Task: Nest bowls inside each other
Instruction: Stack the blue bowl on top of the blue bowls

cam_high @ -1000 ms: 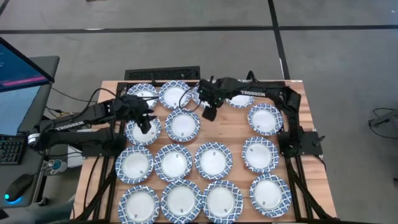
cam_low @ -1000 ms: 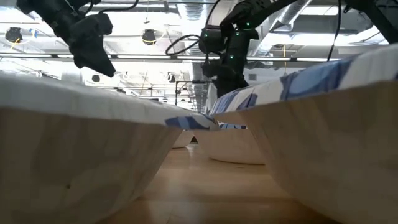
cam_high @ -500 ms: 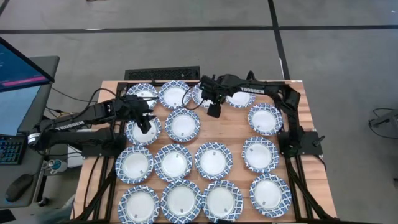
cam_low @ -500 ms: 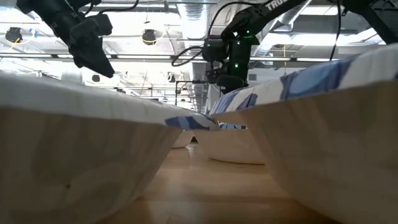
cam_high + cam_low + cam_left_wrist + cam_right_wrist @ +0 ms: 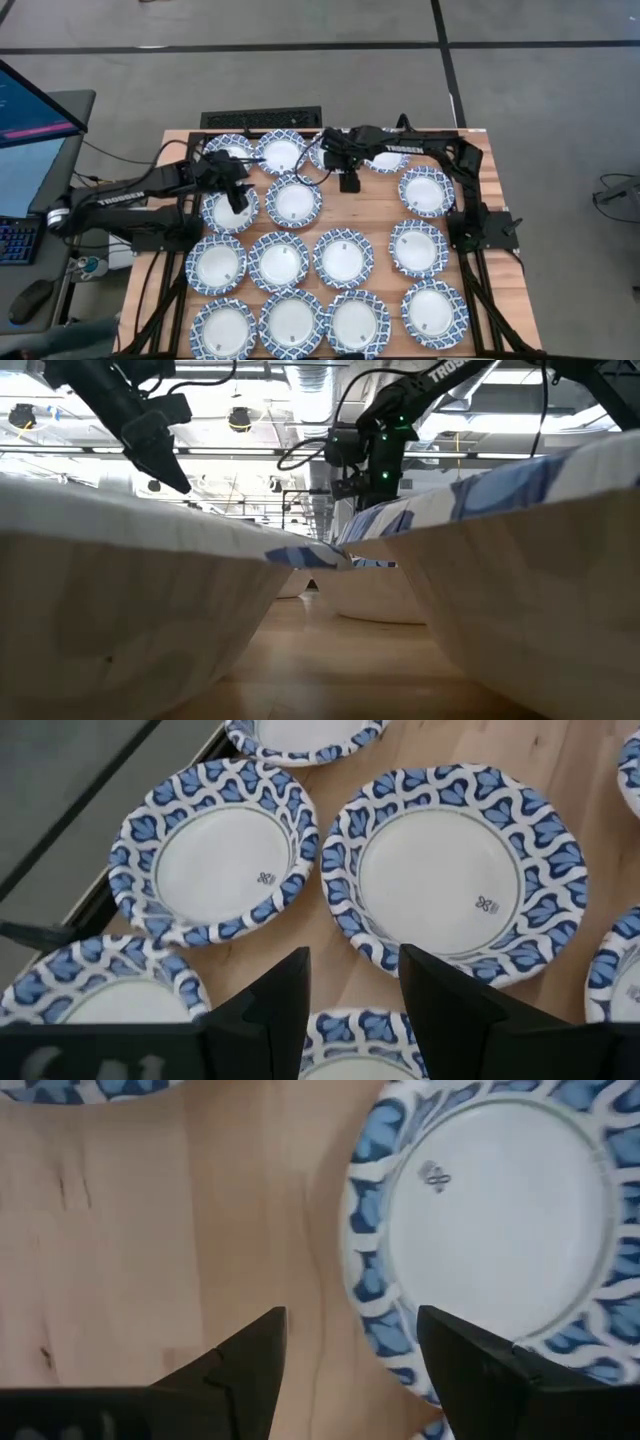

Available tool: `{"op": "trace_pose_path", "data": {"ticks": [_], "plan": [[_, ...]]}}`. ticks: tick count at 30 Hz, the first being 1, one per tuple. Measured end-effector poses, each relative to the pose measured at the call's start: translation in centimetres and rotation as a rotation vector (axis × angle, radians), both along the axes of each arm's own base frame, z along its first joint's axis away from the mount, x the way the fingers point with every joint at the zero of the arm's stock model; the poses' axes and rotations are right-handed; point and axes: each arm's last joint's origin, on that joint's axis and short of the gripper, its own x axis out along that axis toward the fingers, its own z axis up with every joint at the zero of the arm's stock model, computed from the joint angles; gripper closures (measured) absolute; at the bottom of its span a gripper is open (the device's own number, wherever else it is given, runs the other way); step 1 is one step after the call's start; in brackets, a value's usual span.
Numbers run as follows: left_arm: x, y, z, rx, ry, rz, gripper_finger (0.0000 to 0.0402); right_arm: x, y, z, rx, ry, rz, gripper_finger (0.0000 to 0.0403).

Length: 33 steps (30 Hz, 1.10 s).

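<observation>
Several blue-and-white rimmed bowls (image 5: 343,257) sit singly on the wooden table, each on its base. My left gripper (image 5: 237,195) hovers open over the bowl (image 5: 222,214) at the left of the second row. In the left wrist view its fingers (image 5: 352,988) stand with a bowl's rim showing between them. My right gripper (image 5: 350,181) is open above bare wood, between the centre bowl (image 5: 293,200) and the right bowl (image 5: 425,190). In its wrist view (image 5: 350,1350) one bowl (image 5: 500,1210) lies just beside the fingers.
The bowls fill most of the table in rough rows, rims nearly touching. A strip of bare wood (image 5: 365,205) lies under the right gripper. The arm bases and cables stand along the left edge (image 5: 150,225) and right edge (image 5: 480,228). A monitor (image 5: 30,150) stands off the table's left.
My right gripper has moved a little toward the table's right, away from the centre bowl, and stayed open. My left gripper has shifted slightly and tipped more steeply over its bowl. No bowl has moved.
</observation>
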Motion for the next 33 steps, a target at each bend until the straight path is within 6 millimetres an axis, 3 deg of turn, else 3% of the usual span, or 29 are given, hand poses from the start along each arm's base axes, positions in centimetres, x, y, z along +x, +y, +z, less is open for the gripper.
{"op": "trace_pose_path", "data": {"ticks": [22,33], "plan": [[1.0,0.4,-0.8,-0.027,0.029,0.008,0.0255,-0.9,-0.5,-3.4,0.022,-0.055,-0.097,0.0154],[1.1,0.4,-0.7,-0.04,0.004,0.028,0.0255,-0.7,-1.9,-3.2,-0.033,-0.129,-0.181,0.0173]]}}
